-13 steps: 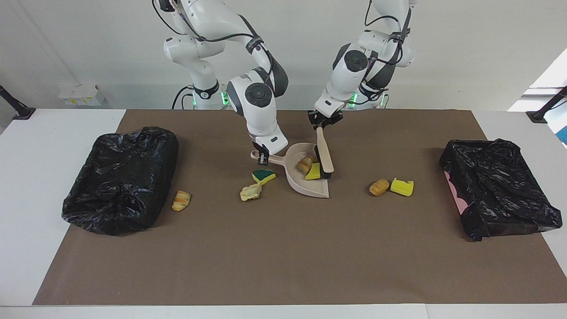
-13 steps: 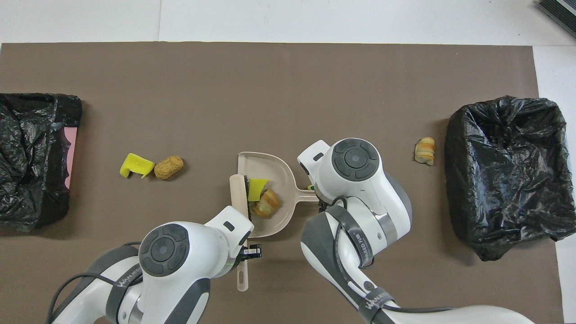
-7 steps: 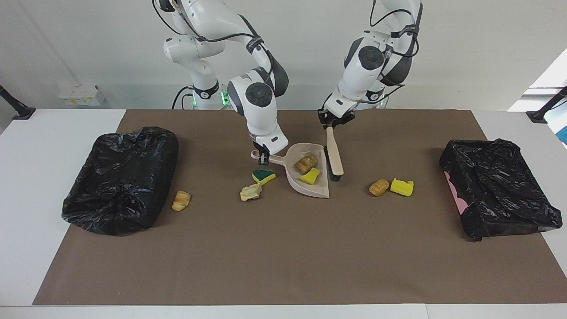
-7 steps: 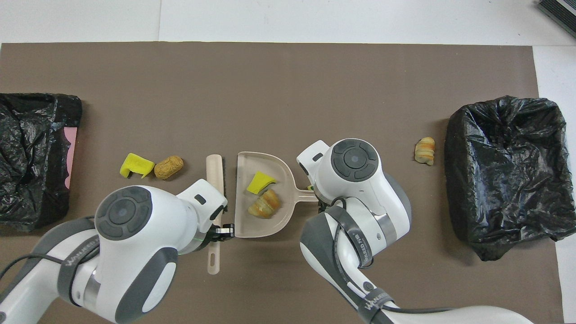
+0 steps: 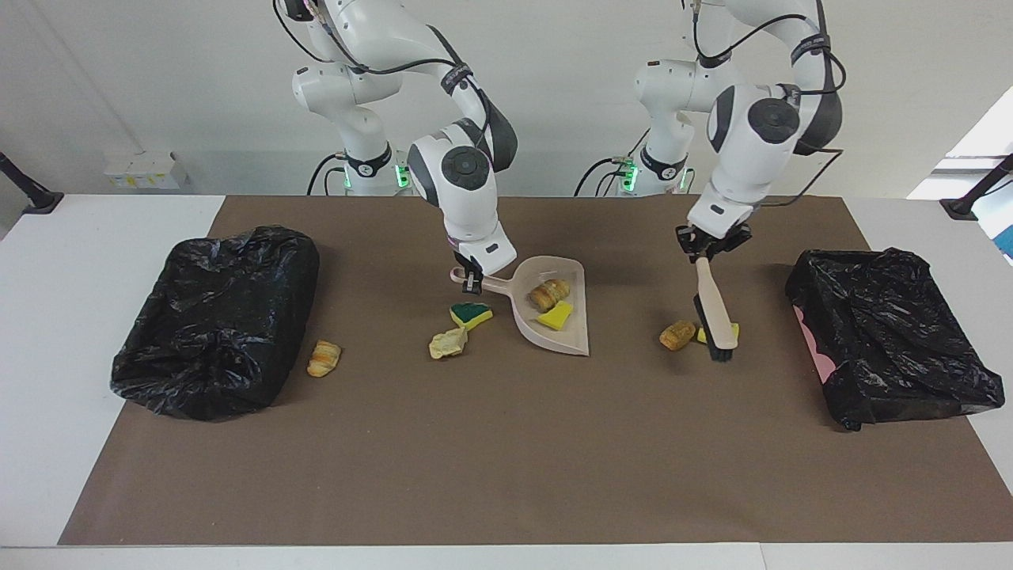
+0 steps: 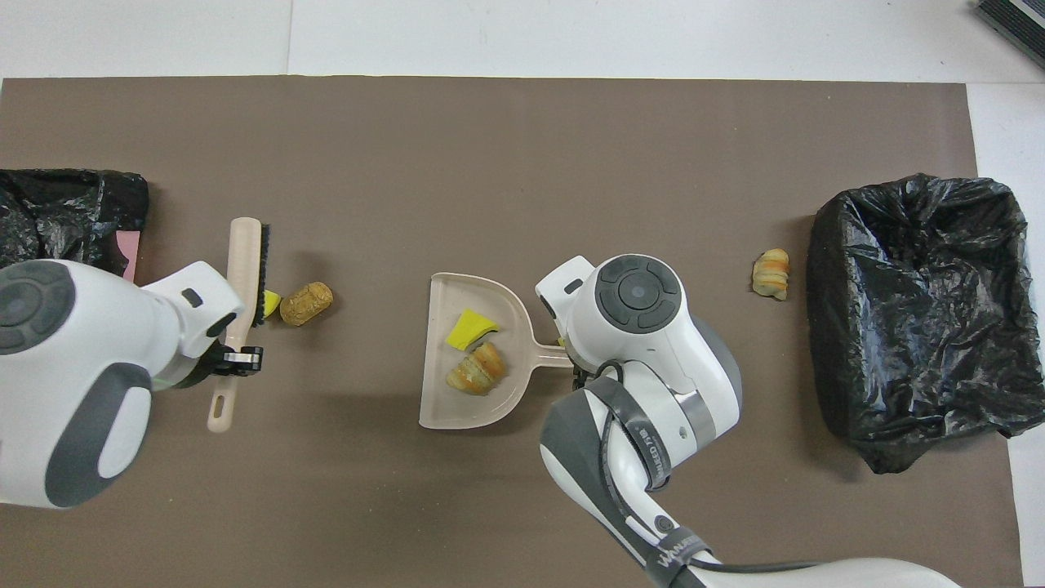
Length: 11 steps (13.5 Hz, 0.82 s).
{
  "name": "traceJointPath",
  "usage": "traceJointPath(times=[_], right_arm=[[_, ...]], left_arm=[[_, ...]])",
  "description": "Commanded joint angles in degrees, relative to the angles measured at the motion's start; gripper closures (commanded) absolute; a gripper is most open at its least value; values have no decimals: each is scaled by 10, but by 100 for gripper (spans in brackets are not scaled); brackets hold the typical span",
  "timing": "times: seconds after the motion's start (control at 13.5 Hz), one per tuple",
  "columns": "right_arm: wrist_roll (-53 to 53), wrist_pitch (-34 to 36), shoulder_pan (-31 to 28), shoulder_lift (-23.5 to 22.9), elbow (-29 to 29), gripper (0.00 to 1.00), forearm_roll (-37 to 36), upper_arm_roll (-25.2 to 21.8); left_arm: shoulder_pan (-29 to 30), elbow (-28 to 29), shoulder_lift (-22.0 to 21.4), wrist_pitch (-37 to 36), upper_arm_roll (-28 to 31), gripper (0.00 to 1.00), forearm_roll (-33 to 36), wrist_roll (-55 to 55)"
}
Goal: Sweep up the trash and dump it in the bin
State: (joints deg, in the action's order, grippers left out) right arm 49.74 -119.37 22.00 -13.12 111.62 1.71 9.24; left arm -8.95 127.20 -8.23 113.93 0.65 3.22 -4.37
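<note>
My right gripper [image 5: 472, 283] is shut on the handle of the beige dustpan [image 5: 546, 339], which holds a golden-brown pastry lump [image 5: 548, 294] and a yellow sponge chunk [image 5: 556, 317]. My left gripper [image 5: 700, 247] is shut on the handle of the beige brush [image 5: 715, 313]. Its black bristles are in the air over another yellow sponge chunk [image 5: 733, 328], which is partly hidden, with a pastry lump [image 5: 677, 334] next to it. A green-and-yellow sponge [image 5: 470, 314] and a pale paper wad [image 5: 448, 343] lie by the dustpan's handle. One more pastry lump [image 5: 324, 358] lies by the bin at the right arm's end.
A bin lined with a black bag [image 5: 214, 317] stands at the right arm's end of the brown mat, and another [image 5: 886, 340] at the left arm's end. In the overhead view the right arm hides the green-and-yellow sponge and the paper wad.
My left gripper has carried the brush out of the dustpan toward the left arm's end, to the yellow sponge and pastry pair. The dustpan stayed in my right gripper, almost unmoved.
</note>
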Motion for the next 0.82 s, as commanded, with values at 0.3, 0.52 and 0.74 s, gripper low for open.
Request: traceJointPath(times=[0.3,0.52,0.74], right_arm=[[-34,-13,6,8,6,100,-5,4],[-44,-11,13,9,7,100,-6,4],[-54,-11,14,10,7,100,-6,5]], left_arm=[[114,-10,64,36,-7,100,62,109],[107,18,59,31,-9,100,62,129],[50,39,48,20,-12,100,51,121]])
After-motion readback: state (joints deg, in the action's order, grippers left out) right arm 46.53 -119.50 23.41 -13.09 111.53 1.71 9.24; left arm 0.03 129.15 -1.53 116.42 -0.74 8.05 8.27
